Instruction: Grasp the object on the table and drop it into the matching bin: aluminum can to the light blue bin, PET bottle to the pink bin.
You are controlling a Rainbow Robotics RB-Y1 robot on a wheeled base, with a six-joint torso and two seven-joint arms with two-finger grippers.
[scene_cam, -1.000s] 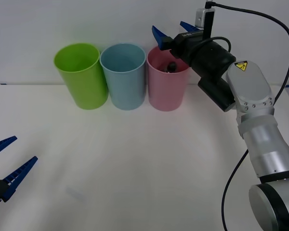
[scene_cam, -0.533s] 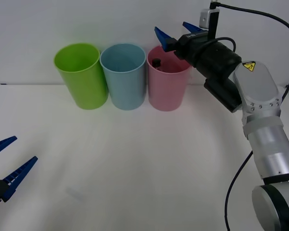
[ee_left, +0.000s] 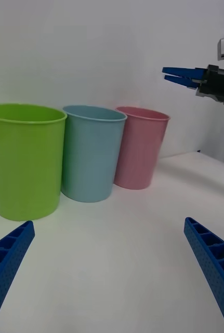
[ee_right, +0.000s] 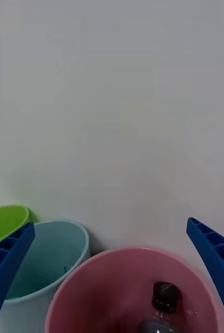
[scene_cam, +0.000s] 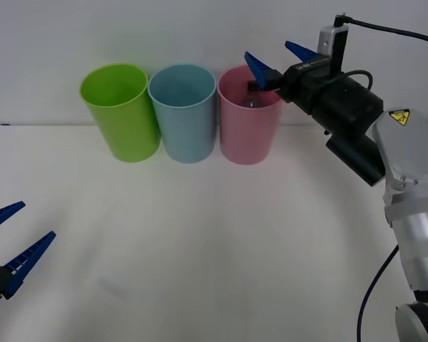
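Just below the right gripper (scene_cam: 277,60): PET bottle (ee_right: 163,301) sitting inside the pink bin (scene_cam: 247,135).
Its fingers are spread wide, holding nothing.

Probably a lab: bare white table (scene_cam: 200,242), blank wall (scene_cam: 164,32).

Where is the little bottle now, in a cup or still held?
In the pink bin: the PET bottle's black cap shows inside. The right claw is open.
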